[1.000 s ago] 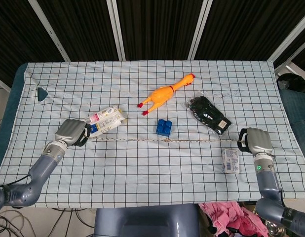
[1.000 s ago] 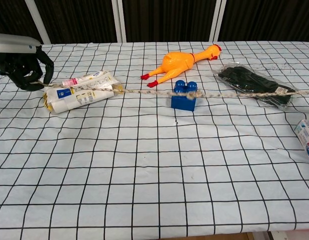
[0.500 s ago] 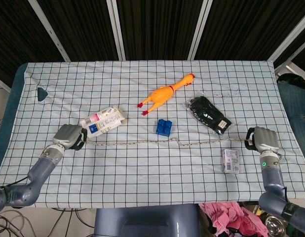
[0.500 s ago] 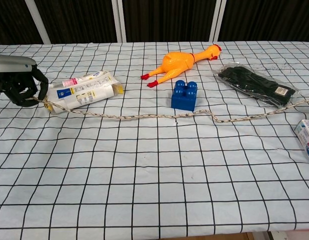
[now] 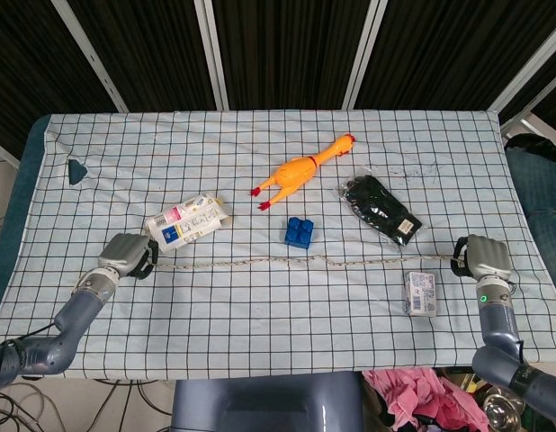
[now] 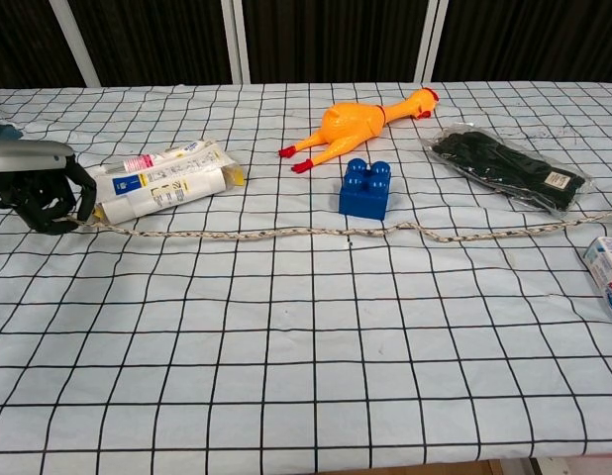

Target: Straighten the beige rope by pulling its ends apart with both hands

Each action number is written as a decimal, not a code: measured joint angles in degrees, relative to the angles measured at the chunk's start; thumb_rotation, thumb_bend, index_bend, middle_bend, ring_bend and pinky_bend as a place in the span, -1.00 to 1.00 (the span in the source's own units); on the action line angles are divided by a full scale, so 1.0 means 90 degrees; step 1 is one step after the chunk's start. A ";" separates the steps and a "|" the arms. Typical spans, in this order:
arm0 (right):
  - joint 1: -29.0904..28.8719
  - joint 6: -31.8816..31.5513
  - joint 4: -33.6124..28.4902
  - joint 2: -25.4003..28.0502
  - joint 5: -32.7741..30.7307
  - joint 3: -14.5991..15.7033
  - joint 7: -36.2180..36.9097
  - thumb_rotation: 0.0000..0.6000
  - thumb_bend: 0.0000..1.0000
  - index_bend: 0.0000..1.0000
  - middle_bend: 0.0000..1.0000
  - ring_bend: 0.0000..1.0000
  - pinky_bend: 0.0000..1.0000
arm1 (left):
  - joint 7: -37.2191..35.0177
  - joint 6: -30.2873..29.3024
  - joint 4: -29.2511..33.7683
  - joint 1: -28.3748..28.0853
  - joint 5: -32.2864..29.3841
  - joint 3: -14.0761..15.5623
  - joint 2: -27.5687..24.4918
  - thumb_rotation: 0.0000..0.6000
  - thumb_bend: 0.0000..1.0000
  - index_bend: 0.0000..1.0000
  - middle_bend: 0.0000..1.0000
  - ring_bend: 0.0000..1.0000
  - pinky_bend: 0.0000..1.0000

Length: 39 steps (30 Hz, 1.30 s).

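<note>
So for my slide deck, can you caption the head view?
Left hand and right hand hold the beige rope stretched across the checked table, below the blue block.

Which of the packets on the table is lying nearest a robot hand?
The white packet, just inward of the left robot hand; the other packets lie farther from either hand.

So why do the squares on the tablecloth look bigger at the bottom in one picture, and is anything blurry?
Chest view: the camera sits low, so the tablecloth squares nearest it look larger; the rope stays sharp. Head view: looking down, squares stay even, nothing is blurry, and lighting is soft with faint shadows.
</note>
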State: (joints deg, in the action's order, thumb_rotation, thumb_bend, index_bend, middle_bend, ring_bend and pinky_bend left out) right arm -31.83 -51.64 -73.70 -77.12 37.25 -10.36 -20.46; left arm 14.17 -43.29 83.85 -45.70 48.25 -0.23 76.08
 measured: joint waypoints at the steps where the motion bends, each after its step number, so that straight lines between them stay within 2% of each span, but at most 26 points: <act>1: -0.0003 0.0028 0.0058 -0.0027 -0.0020 0.0002 0.0002 1.00 -0.22 0.22 0.59 0.89 0.73 | -0.0016 0.0023 -0.0041 0.0008 -0.0001 -0.0002 0.0019 1.00 -0.09 0.23 0.60 0.65 0.63; 11: -0.0012 0.0224 0.0539 -0.0259 -0.0110 -0.0009 0.0059 1.00 -0.22 0.22 0.59 0.89 0.73 | -0.0077 0.0211 -0.0427 0.0058 0.0048 -0.0029 0.0297 1.00 -0.09 0.23 0.59 0.65 0.63; 14: -0.0011 0.0298 0.0641 -0.0319 -0.0115 -0.0003 0.0077 1.00 -0.31 0.18 0.58 0.89 0.73 | -0.0057 0.0247 -0.0496 0.0062 0.0045 -0.0024 0.0364 1.00 -0.14 0.17 0.58 0.65 0.63; 19: -0.0019 0.0471 0.0666 -0.0321 -0.0121 0.0063 0.0015 1.00 -0.70 -0.12 0.57 0.88 0.73 | -0.0008 0.0297 -0.0555 0.0056 0.0025 -0.0035 0.0415 1.00 -0.49 -0.06 0.57 0.64 0.63; 23: -0.0055 0.0525 0.0579 -0.0258 -0.0131 0.0109 -0.0107 1.00 -0.87 -0.42 0.57 0.88 0.73 | 0.0016 0.0270 -0.0461 0.0050 0.0028 -0.0074 0.0349 1.00 -0.70 -0.37 0.56 0.64 0.63; 27: -0.0065 0.0498 0.0364 -0.0136 -0.0121 0.0065 -0.0080 1.00 -0.93 -0.62 0.57 0.88 0.73 | 0.0027 0.0149 -0.0240 0.0059 0.0080 -0.0138 0.0169 1.00 -0.74 -0.48 0.55 0.64 0.63; 33: -0.0050 0.0344 -0.0110 0.0197 -0.0115 -0.0048 -0.0012 1.00 -0.93 -0.69 0.53 0.85 0.72 | -0.0005 -0.0047 0.0198 0.0095 0.0137 -0.0273 -0.0224 1.00 -0.74 -0.49 0.52 0.61 0.61; 36: -0.0024 0.0248 -0.0473 0.0501 -0.0153 -0.0142 0.0043 1.00 -0.93 -0.70 0.37 0.73 0.61 | -0.0045 -0.0172 0.0504 0.0123 0.0192 -0.0361 -0.0501 1.00 -0.74 -0.49 0.43 0.52 0.57; 39: 0.0014 0.0109 -0.0965 0.0911 -0.0192 -0.0243 0.0076 1.00 -0.92 -0.78 -0.01 0.38 0.27 | -0.0053 -0.0367 0.0866 0.0162 0.0279 -0.0447 -0.0820 1.00 -0.74 -0.49 0.23 0.32 0.45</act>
State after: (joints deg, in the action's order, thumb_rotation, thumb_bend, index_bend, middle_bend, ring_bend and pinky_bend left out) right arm -31.71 -50.66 -82.39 -68.92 35.52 -12.55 -19.78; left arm 13.69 -46.59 91.64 -44.23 50.76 -4.25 68.70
